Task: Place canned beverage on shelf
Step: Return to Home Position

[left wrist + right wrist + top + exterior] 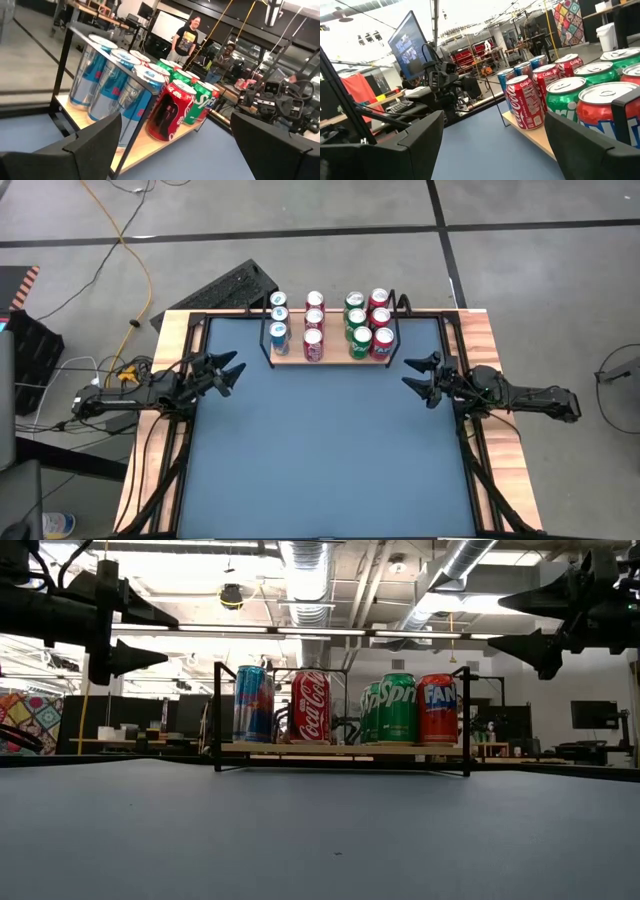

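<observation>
Cans (313,345) stand on the shelf (336,356) ahead of my left gripper (236,377) and right gripper (408,374); both jaws spread wide, gripping nothing.

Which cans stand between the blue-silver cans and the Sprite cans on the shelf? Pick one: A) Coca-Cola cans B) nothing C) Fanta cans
A: in the high view the column of Coca-Cola cans stands between the blue-silver cans and the Sprite cans on the shelf.

Grey floor (300,210), ceiling ducts (300,570) (seemingly workshop)
</observation>
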Motion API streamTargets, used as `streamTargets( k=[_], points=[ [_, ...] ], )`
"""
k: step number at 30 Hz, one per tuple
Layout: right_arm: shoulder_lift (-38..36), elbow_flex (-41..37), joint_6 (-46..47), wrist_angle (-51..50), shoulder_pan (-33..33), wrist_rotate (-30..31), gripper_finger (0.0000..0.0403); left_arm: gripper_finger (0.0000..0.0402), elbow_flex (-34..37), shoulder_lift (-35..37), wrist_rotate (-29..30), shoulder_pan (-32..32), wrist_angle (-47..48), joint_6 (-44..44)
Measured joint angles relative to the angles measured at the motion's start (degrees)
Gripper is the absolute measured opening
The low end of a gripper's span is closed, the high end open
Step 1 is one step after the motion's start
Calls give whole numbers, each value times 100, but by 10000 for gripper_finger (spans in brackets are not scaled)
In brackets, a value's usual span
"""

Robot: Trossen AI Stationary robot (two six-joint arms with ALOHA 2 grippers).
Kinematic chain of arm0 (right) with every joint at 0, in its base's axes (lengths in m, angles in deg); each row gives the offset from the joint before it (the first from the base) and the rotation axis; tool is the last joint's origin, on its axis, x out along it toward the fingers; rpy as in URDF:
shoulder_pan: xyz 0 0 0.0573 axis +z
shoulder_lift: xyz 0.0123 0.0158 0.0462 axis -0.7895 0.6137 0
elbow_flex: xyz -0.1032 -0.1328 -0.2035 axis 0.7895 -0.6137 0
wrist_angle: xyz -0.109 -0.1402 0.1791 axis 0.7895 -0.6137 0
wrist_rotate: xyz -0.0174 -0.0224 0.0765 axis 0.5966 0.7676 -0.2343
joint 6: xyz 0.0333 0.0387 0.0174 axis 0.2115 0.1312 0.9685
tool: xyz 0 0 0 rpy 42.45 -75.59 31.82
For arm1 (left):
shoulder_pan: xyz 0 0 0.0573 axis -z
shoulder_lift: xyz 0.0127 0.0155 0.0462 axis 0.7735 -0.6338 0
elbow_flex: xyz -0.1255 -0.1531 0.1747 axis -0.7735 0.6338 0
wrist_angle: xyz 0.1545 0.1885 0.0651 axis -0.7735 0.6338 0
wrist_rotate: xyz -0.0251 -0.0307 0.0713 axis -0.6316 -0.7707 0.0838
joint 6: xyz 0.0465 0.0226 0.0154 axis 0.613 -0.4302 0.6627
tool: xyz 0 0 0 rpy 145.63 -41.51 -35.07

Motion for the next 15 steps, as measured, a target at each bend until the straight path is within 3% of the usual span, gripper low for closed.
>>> streamTargets(
  k=[8, 15],
  points=[
    [1, 0, -222, 175, 0, -36, 338, 359, -4, -2, -264, 2, -438, 1108],
    [0, 3, -975, 423, 2, -167, 338, 359, -4, -2, -268, 2, -483, 1574]
  ],
)
